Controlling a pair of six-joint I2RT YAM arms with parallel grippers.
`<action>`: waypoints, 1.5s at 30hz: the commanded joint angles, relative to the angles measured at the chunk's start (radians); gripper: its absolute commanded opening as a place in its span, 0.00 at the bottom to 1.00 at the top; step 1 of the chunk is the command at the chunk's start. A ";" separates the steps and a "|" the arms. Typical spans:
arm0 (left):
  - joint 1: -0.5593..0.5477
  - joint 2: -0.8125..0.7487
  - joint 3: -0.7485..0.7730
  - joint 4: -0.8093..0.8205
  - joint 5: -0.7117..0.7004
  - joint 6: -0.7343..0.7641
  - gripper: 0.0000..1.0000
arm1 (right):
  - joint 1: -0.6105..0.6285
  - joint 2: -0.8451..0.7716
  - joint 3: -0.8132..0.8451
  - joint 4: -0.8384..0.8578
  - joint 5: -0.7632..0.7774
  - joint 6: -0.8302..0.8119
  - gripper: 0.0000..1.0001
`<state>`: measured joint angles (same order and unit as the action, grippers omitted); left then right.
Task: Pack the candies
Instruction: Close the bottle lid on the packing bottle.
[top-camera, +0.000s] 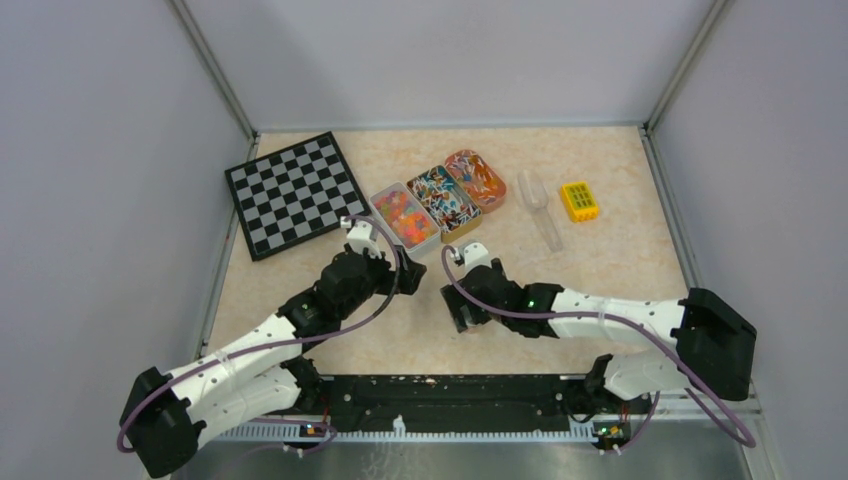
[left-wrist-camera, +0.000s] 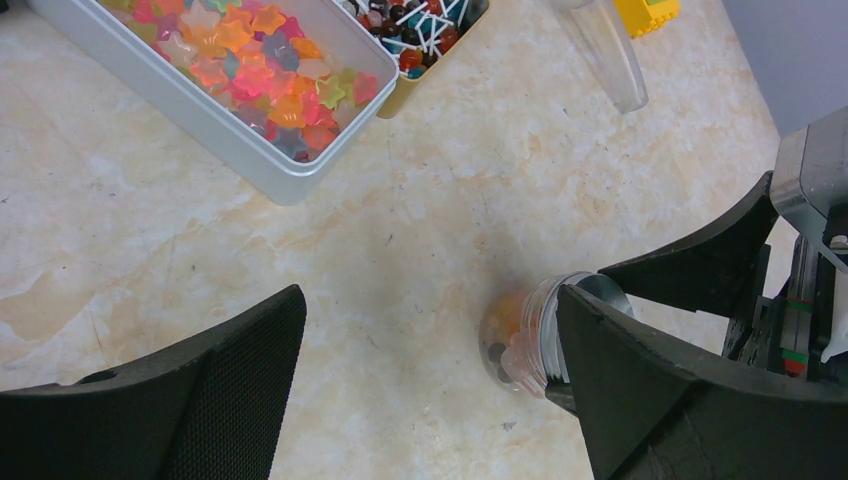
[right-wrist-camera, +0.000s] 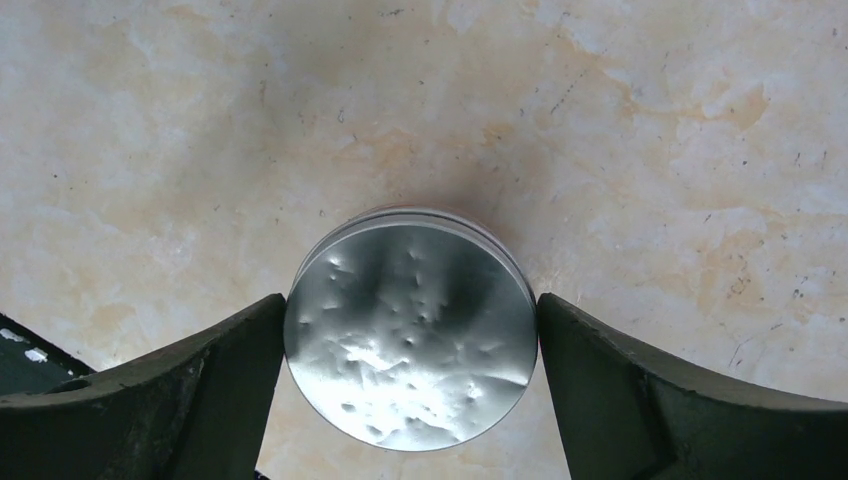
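Observation:
The candies lie in three open tins at the back: star-shaped ones in a grey tin (top-camera: 405, 215) (left-wrist-camera: 260, 70), mixed ones in a gold tin (top-camera: 443, 198) (left-wrist-camera: 425, 30), orange ones in an oval tin (top-camera: 475, 178). My right gripper (top-camera: 457, 290) (right-wrist-camera: 410, 340) is open around a small clear jar with a silver lid (right-wrist-camera: 410, 330), its fingers against both sides of the lid. In the left wrist view the jar (left-wrist-camera: 520, 335) stands on the table with a few orange candies inside. My left gripper (top-camera: 405, 265) (left-wrist-camera: 430, 380) is open and empty just left of the jar.
A clear plastic scoop (top-camera: 540, 205) (left-wrist-camera: 605, 50) lies right of the tins, and a yellow block beyond it. A chessboard (top-camera: 295, 193) lies at the back left. Metal posts and grey walls bound the table.

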<state>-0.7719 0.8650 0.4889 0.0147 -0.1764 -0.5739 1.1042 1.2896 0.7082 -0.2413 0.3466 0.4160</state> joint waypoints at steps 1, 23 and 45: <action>0.003 -0.002 -0.002 0.043 0.008 0.005 0.99 | 0.013 -0.035 0.038 -0.017 0.018 0.031 0.91; 0.003 0.168 0.033 0.173 0.324 0.016 0.92 | -0.109 -0.258 0.006 -0.081 -0.108 0.095 0.78; 0.002 0.510 0.106 0.313 0.678 0.106 0.86 | -0.229 -0.269 -0.180 0.084 -0.313 0.179 0.58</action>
<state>-0.7719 1.3594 0.5652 0.2493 0.4591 -0.4976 0.8848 1.0073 0.5217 -0.2375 0.0559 0.5869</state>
